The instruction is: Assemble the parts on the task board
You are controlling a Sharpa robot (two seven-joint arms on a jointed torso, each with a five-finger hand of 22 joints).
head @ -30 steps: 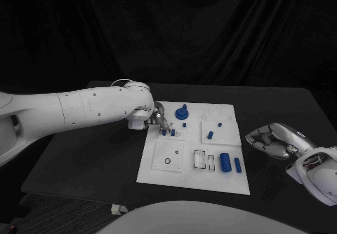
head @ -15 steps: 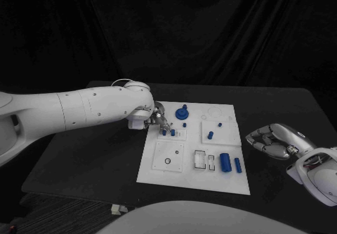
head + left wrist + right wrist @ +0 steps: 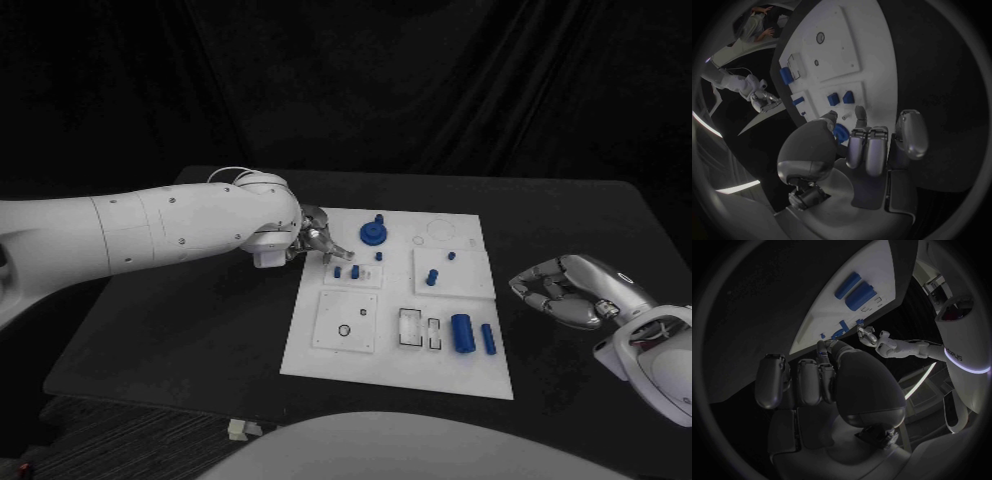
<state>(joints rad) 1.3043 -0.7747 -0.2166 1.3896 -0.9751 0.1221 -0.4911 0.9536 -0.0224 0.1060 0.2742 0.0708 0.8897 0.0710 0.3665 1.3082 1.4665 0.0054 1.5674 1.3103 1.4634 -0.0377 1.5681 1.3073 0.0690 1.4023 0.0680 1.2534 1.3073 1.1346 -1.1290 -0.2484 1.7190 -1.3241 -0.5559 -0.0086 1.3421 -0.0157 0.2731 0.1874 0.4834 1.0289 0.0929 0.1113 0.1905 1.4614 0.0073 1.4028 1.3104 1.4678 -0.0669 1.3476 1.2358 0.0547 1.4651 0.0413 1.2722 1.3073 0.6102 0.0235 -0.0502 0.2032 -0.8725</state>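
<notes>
Head view: my left hand (image 3: 316,238) hovers at the task board (image 3: 361,345) edge, grip unclear (fingers bunched); right hand (image 3: 565,291) curled, empty.

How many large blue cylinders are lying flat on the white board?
2: a thick cylinder and a thin cylinder, side by side near the board's front right corner. None seems hidden.

place: robot lab | cues: black-draped backdrop, black table (image 3: 202,330), white task board (image 3: 368,355)
</notes>
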